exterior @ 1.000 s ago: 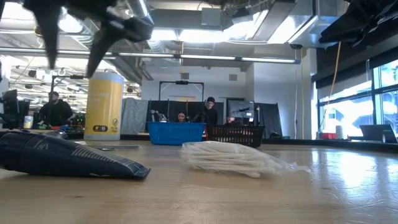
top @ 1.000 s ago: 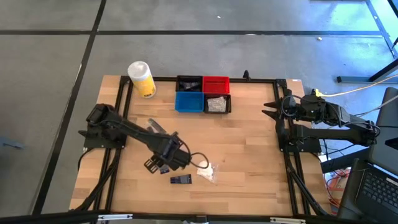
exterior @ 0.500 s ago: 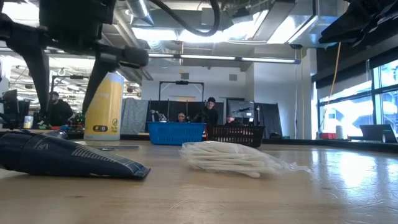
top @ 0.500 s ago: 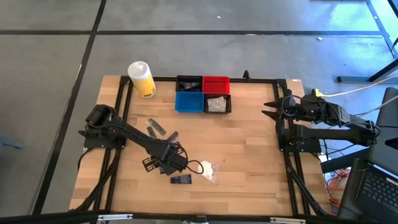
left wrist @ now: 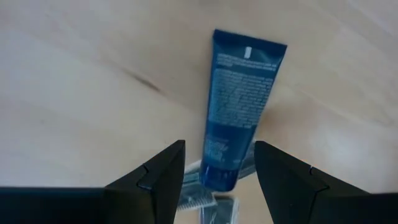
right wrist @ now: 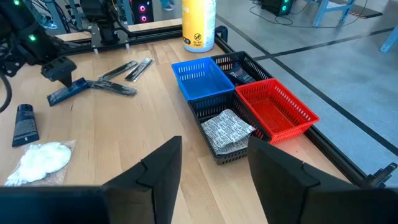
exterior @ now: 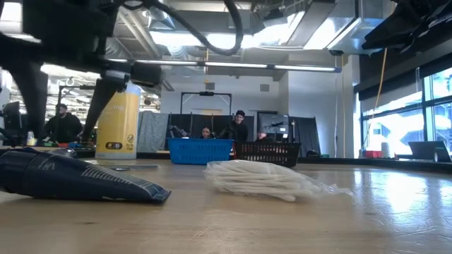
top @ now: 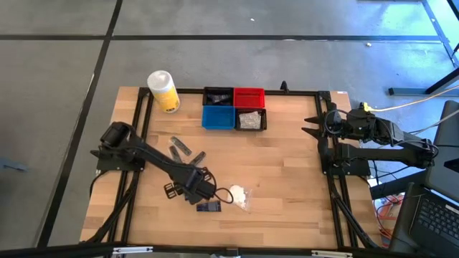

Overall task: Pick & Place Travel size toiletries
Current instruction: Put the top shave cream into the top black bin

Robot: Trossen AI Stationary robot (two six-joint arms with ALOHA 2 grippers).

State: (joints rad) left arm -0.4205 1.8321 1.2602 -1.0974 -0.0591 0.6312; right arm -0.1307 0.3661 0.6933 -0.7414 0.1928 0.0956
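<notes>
A dark blue tube (left wrist: pixel 239 99) lies flat on the wooden table. My left gripper (left wrist: pixel 219 149) points straight down over it, open, with one finger on each side of its near end and touching nothing. From the high view the gripper (top: pixel 190 188) hides this tube. A second navy tube (top: pixel 209 206) lies just nearer the table's front edge, with a white wad in clear wrap (top: pixel 237 195) beside it. Three more flat dark items (top: pixel 185 150) lie toward the far side. My right gripper (right wrist: pixel 214 180) waits open at the table's right edge.
Four small bins stand at the far middle: black (top: pixel 218 96), red (top: pixel 249 97), blue (top: pixel 217 117), and a black one holding crinkly packets (top: pixel 252 120). A yellow container (top: pixel 163 91) stands at the far left. Black frame rails (top: pixel 136 122) run along the table's edges.
My left gripper has come down toward the table over the blue tube, shifting slightly toward the near edge, and has rolled about its pointing line. Its fingers stay apart. The tubes and the wad lie where they were.
</notes>
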